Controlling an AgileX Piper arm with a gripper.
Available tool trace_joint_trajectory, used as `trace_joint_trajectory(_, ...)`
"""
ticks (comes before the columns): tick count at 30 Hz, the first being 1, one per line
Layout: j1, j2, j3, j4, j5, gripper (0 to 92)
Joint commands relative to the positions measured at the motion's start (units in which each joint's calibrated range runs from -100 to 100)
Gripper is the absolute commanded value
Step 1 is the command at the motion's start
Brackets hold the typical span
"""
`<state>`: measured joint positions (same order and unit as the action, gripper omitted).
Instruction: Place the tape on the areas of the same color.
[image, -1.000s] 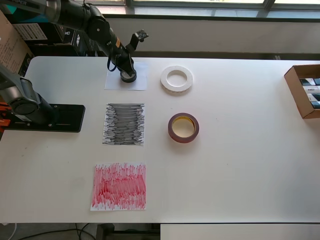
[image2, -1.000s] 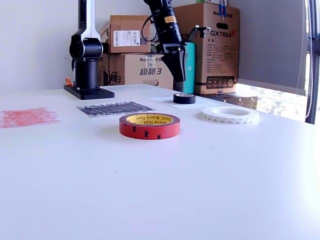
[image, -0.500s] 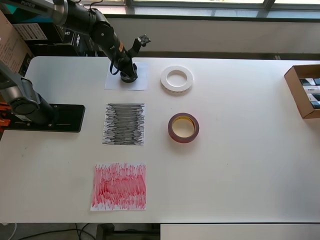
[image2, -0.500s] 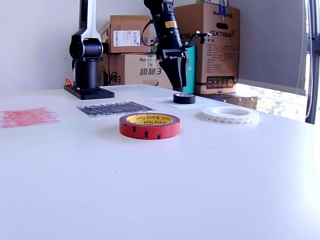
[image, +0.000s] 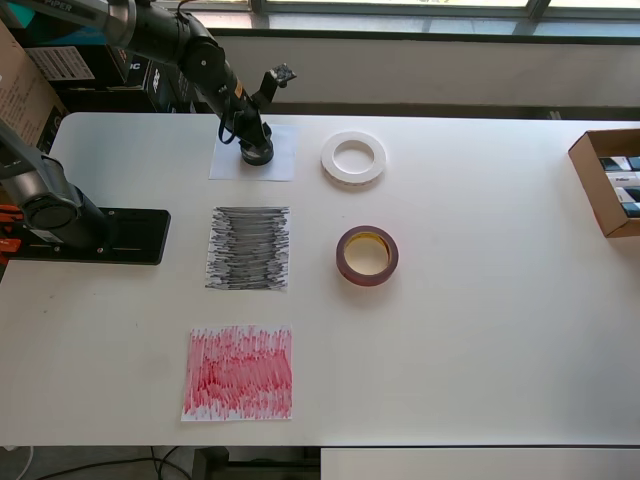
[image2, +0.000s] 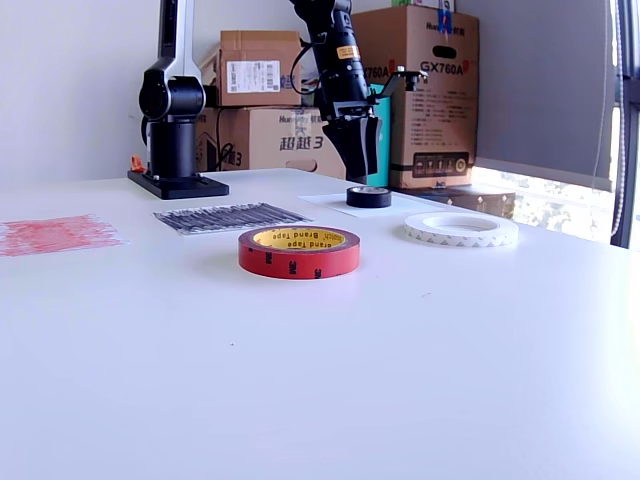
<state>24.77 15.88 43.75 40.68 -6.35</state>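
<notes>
Black tape roll (image: 257, 154) (image2: 369, 197) lies flat on the white sheet (image: 228, 160) (image2: 330, 200), near the table's far edge in the overhead view, toward that sheet's right side. Gripper (image: 253, 140) (image2: 362, 170) hangs right above it, fingers pointing down, tips just over the roll; in the exterior view a small gap shows between tips & tape, so not gripping. Can't tell for sure if jaws are open or closed.

White tape roll (image: 353, 158) (image2: 461, 229) sits flat on the bare table (image: 480, 300) (image2: 300, 380), just right of the white sheet in the overhead view, apart from it. Red tape roll (image: 366, 255) (image2: 299, 250), yellowish inside, lies flat nearer the table's middle, right of the black sheet (image: 248, 248) (image2: 232, 216), not touching it. Red sheet (image: 238, 372) (image2: 55, 234) is near the front edge in the overhead view, nothing on it. The 3 sheets run in a column: white, black, red, far to near.

Arm base (image: 70, 225) (image2: 175, 130) stands on a black plate at the table's left edge in the overhead view. Cardboard box (image: 606, 180) w/ small items sits at the right edge.
</notes>
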Motion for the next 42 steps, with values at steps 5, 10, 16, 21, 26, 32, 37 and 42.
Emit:
trace_joint_trajectory(5, -0.76, -0.54, 0.73, 0.52, 0.47, 50.8)
trace_joint_trajectory(10, -0.76, -0.54, 2.18, 0.52, 1.86, 50.8)
trace_joint_trajectory(16, -0.76, -0.54, 2.63, 0.52, 1.94, 50.8)
trace_joint_trajectory(21, -0.69, -0.44, 2.45, 0.43, 2.51, 50.8)
trace_joint_trajectory(26, -0.05, 0.49, 2.00, 0.43, 4.89, 50.8)
trace_joint_trajectory(32, -0.21, 2.83, 1.64, 0.43, 5.71, 50.8)
trace_joint_trajectory(37, -0.69, 3.67, 1.64, -0.84, 6.28, 50.8)
trace_joint_trajectory(42, -0.69, 4.79, 1.64, -1.77, 7.59, 50.8)
